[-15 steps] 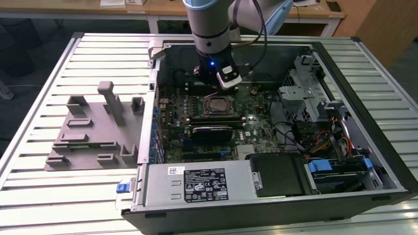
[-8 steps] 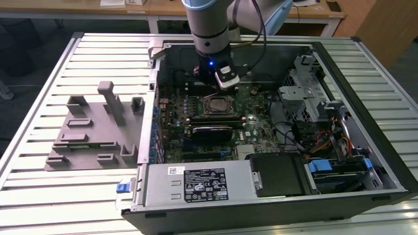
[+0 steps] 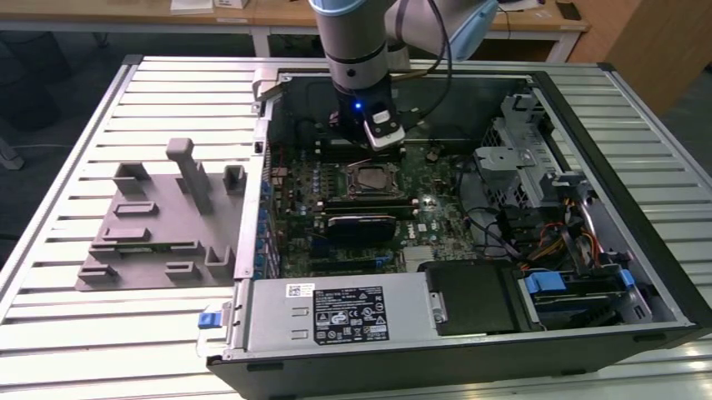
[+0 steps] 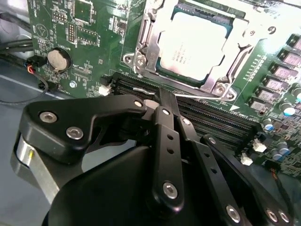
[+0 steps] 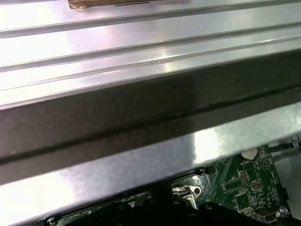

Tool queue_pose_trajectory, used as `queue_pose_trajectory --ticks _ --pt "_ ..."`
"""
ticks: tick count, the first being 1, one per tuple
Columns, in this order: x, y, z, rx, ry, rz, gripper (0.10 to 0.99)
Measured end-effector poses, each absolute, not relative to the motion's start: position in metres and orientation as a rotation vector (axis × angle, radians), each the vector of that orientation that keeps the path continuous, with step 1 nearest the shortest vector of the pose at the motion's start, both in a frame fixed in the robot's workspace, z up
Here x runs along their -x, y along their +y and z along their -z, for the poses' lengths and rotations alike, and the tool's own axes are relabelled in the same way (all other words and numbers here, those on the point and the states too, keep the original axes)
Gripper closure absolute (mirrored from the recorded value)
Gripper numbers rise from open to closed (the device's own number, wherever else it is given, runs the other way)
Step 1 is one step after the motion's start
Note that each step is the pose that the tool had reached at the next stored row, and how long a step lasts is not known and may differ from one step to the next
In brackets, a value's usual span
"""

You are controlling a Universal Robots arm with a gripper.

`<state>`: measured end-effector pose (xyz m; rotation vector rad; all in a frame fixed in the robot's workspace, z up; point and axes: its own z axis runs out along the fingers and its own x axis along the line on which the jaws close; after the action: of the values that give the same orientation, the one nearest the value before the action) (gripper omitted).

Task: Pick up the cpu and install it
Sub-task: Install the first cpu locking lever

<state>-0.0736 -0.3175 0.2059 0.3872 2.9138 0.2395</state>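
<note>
Hovering low inside the open case (image 3: 623, 100), with the gripper (image 3: 382, 140) just off the socket (image 3: 368, 180), on the socket's side toward the case's far wall in the exterior view. Showing, in the second wrist view, the gripper (image 4: 157, 96) with its black fingers (image 4: 165, 122) drawn together at the tips and nothing clamped between them. Hanging over the memory slots (image 4: 211, 117), just beside the socket frame (image 4: 141, 59) and not touching it, as far as can be told. Finding the cpu (image 4: 190, 42) lying flat and square inside that metal frame near the middle of the board (image 4: 84, 28), silvery top up, level with the frame's inner edges; also marking it in the exterior view as the pale square (image 3: 368, 178) in the dark socket. Noting the grey tray (image 3: 156, 225) on the table (image 3: 67, 333) along the case's side wall, on the exterior view's left, well apart from the arm. Judging the pick and the placing as done, with the install at its closing part: chip seated, pincer empty. Not managing to tell whether the retaining plate and lever are locked down. Judging any further move as calling for a clean path past the slots and socket hardware, with no sideways nudge to the seated chip.
</note>
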Motion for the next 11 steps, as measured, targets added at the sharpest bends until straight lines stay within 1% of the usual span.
queue_pose_trajectory --ticks 6,11 --pt "0.0736 -0.3174 -0.2057 -0.381 2.915 -0.24 0.98" --pt "0.0736 -0.3174 -0.2039 -0.265 2.934 -0.252 0.98"
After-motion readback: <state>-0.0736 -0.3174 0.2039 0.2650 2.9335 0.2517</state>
